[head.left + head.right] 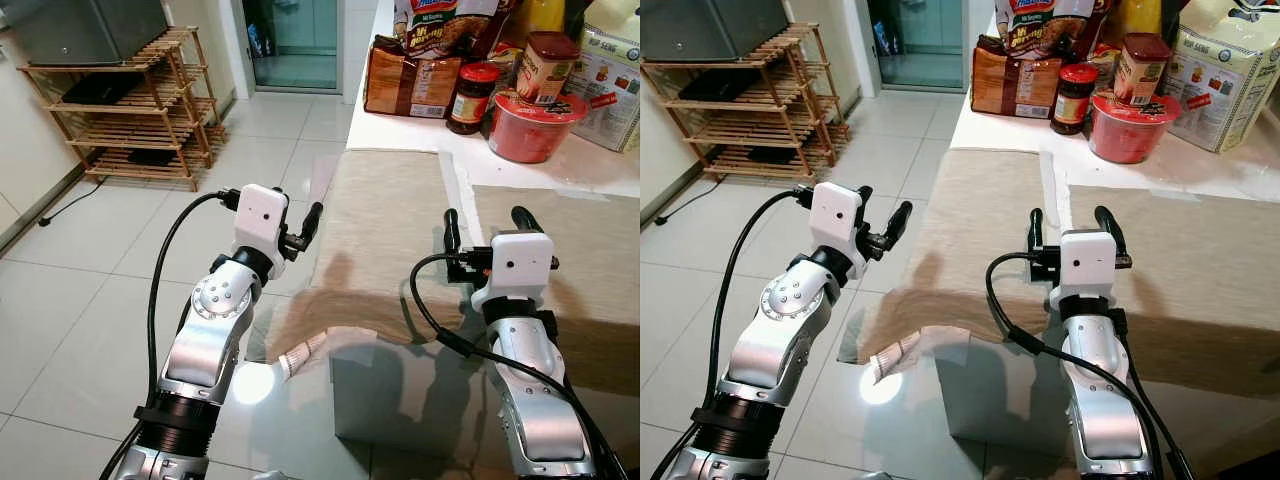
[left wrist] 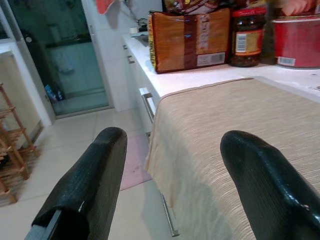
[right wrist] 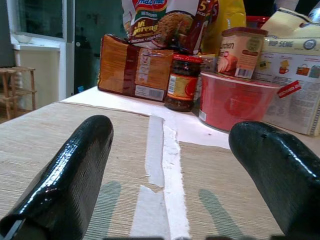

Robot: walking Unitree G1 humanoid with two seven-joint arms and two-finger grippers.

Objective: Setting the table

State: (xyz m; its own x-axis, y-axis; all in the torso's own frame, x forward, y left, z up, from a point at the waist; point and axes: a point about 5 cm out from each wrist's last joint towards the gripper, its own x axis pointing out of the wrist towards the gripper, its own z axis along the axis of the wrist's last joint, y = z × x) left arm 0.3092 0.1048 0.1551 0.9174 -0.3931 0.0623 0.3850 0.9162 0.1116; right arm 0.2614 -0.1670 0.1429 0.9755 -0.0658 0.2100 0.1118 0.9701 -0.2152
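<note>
Two beige woven placemats lie side by side on the table: the left placemat (image 1: 380, 220) reaches the table's left edge and droops over it at the near corner, and the right placemat (image 1: 585, 245) lies beside it. A white strip of tabletop (image 3: 167, 145) shows between them. My left gripper (image 1: 300, 228) hovers open at the left mat's edge, half over the floor, with nothing between its fingers (image 2: 85, 185). Over the gap between the mats, my right gripper (image 1: 488, 222) is open and holds nothing.
At the table's far end stand a packaged bread loaf (image 1: 410, 80), a dark jar (image 1: 473, 97), a red noodle bowl (image 1: 530, 125), a tin (image 1: 548, 65) and a carton (image 1: 615, 85). A wooden rack (image 1: 140, 110) stands on the tiled floor to the left, beside a doorway.
</note>
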